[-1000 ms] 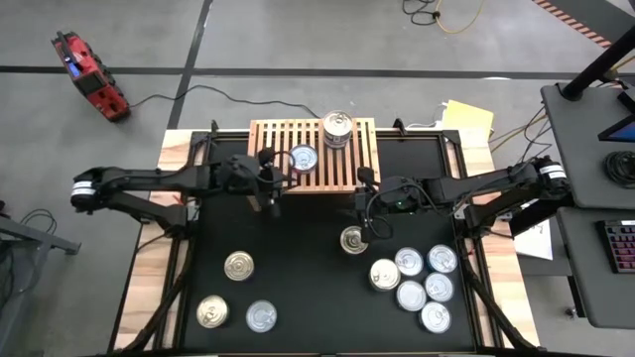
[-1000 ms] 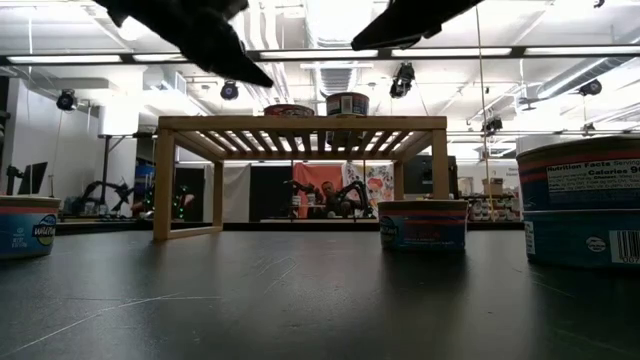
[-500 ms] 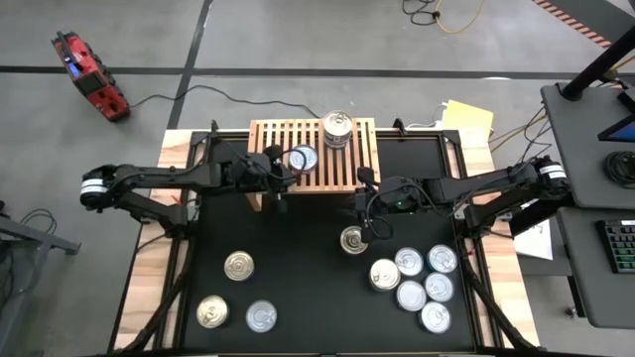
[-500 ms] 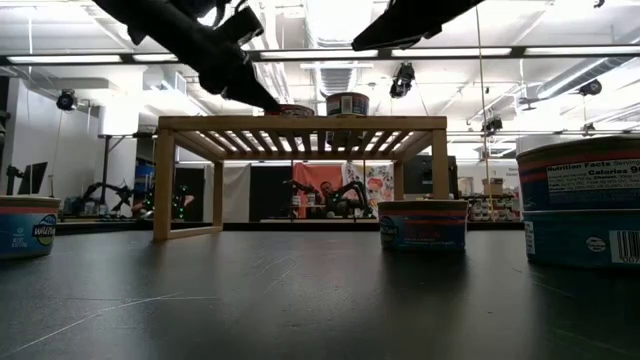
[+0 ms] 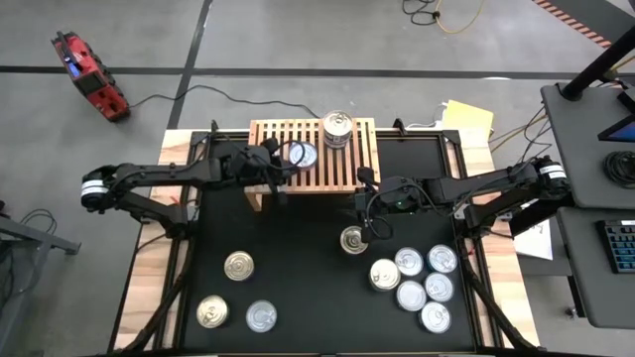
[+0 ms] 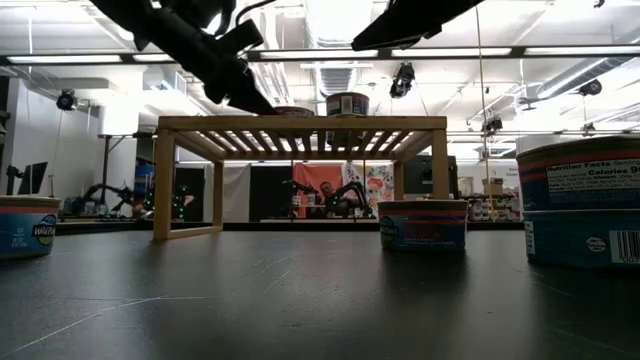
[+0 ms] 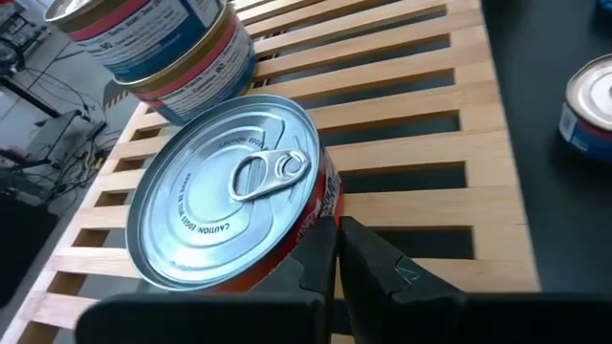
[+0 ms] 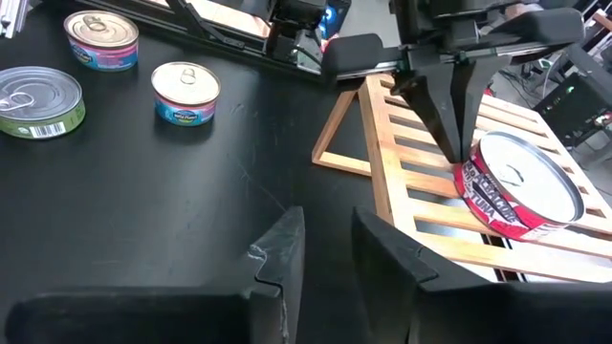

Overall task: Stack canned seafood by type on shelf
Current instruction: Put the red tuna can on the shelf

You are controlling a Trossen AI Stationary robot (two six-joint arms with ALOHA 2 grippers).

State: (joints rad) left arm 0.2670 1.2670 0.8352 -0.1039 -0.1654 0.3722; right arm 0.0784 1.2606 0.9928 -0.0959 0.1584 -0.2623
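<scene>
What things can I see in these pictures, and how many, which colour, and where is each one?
shelf: one, light wood, far middle of table
flat tin: one, silver lid, red label, on shelf
tin stack: two, silver top, on shelf beyond flat tin
left tins: three, silver or gold lids, near left
middle tin: one, gold lid, table centre
right tins: six, silver lids, near right
table: one, black top
red device: one, floor, far left
left claw: shut, beside flat tin
right claw: open, empty, near middle tin
</scene>
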